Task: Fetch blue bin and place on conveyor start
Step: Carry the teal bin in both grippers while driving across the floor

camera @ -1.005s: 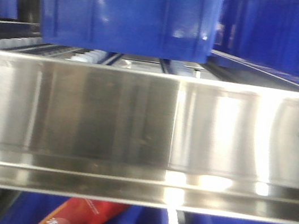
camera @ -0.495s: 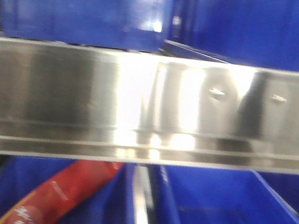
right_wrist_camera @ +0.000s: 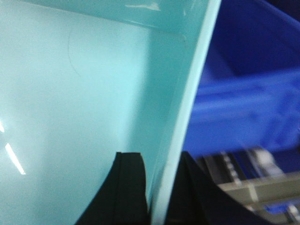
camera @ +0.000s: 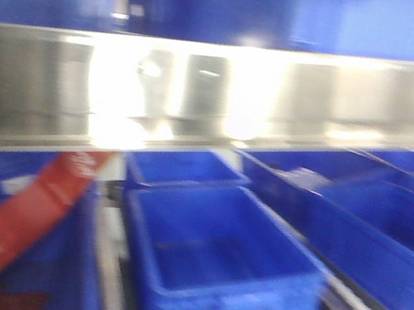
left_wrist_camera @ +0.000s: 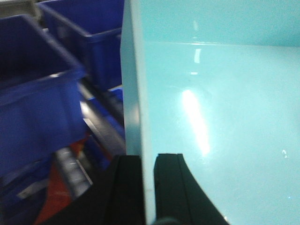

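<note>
While motion blur softens the front view, these items can be read: stainless shelf rail (camera: 218, 85), spanning the upper frame; dark blue bins (camera: 213, 259), open-topped, in rows under the rail; red packet (camera: 21, 219), leaning at lower left.

Left wrist view:
- Left gripper (left_wrist_camera: 147, 187): black fingers (left_wrist_camera: 176, 187) pinch one wall of the blue bin (left_wrist_camera: 215, 117), one finger on each face.
- The pale aqua wall rises straight up from between the jaws, seen edge-on.
- A broad glossy aqua surface with a streak of glare spreads to the right of the jaws.
- Left of the jaws, well apart from them, are dark blue bins on a metal track (left_wrist_camera: 96, 123). A patch of red sits low beside the outer finger.

Right wrist view:
- Right gripper (right_wrist_camera: 157, 192): black fingers clamp another wall of the same tub, one on either side.
- The wall slants up and rightward from the jaws.
- The aqua face fills the area left of the jaws.
- Right of the jaws are a blurred dark blue bin and pale rollers (right_wrist_camera: 243, 173) lower down.
</note>
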You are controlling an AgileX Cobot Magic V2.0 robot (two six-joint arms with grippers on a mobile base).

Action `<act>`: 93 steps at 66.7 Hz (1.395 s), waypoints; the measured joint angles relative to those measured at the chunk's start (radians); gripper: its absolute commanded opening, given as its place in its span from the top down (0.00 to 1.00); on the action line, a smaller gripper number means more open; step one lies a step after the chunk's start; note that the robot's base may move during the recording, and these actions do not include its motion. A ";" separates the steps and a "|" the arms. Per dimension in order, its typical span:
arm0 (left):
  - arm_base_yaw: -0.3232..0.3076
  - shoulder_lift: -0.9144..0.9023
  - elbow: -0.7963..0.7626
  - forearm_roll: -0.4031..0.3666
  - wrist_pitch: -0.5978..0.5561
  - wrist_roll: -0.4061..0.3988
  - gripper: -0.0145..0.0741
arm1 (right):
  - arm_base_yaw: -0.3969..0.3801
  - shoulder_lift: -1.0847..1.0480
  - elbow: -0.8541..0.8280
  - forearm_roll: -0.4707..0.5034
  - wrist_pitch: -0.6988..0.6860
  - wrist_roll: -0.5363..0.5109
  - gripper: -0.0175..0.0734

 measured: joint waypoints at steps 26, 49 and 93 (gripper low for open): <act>0.000 0.000 0.002 0.000 -0.005 0.002 0.96 | 0.000 0.000 0.000 0.000 0.000 0.002 0.98; 0.000 0.000 0.002 0.000 -0.010 0.004 0.96 | 0.000 0.000 0.000 0.000 0.000 0.002 0.98; 0.000 0.000 0.002 0.000 -0.013 0.006 0.96 | 0.000 -0.002 0.000 0.000 0.000 0.002 0.98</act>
